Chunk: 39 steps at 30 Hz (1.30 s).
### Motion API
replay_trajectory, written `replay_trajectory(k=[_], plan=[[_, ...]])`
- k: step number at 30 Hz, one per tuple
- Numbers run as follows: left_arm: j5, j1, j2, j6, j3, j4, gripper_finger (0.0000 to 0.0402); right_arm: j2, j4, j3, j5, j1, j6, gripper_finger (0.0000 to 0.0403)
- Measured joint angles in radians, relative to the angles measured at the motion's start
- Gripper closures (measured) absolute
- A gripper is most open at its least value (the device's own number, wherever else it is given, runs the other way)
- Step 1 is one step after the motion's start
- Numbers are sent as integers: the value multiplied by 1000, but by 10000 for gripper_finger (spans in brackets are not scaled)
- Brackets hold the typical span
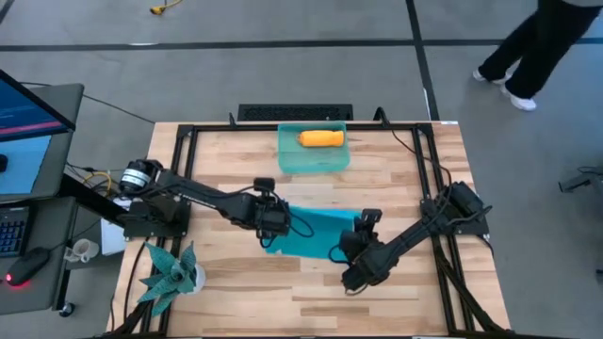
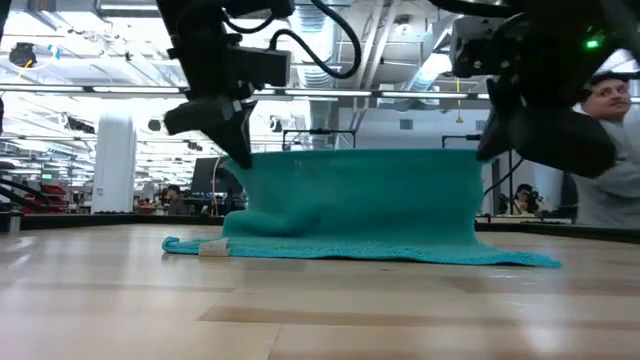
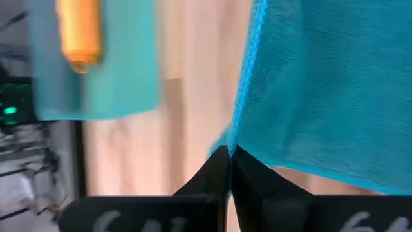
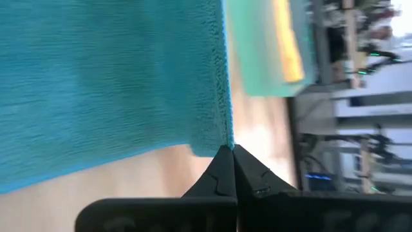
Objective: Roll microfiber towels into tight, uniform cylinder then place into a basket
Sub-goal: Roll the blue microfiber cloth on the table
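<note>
While the left gripper (image 3: 228,154) is pinched shut on one corner of the teal towel (image 1: 316,231) and the right gripper (image 4: 230,151) is clamped on the neighbouring corner, that edge is held taut and lifted between them. Its far edge is left trailing on the table (image 1: 396,292), near the middle. The stretched edge runs from arm to arm, so both are equally near. Beyond it, at the table's far edge, the basket (image 1: 287,160) is seen with the rolled orange towel (image 1: 321,138) inside.
</note>
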<state>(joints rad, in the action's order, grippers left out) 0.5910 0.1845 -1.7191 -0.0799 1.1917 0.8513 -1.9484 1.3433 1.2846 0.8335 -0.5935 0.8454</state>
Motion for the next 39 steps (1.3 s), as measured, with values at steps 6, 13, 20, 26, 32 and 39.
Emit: replay_trajectory(k=[6, 13, 20, 26, 32, 39], plan=[[-36, 83, 0, -47, -3, 6, 401, 0, -118, 0, -82, -41, -86, 401], [-90, 173, 0, -188, -3, 6, 401, 0, -233, 0, -189, -74, -173, 401], [-98, 214, 0, -364, -3, 5, 401, 0, -319, 0, -268, -74, -251, 401], [-186, 222, -49, -393, -2, -12, 401, 0, -309, 0, -268, -72, -251, 401], [-218, 222, -148, -351, 0, -30, 401, 0, -286, 2, -260, -72, -244, 401], [-242, 227, -174, -351, -1, -39, 401, 0, -288, 2, -266, -72, -244, 401]])
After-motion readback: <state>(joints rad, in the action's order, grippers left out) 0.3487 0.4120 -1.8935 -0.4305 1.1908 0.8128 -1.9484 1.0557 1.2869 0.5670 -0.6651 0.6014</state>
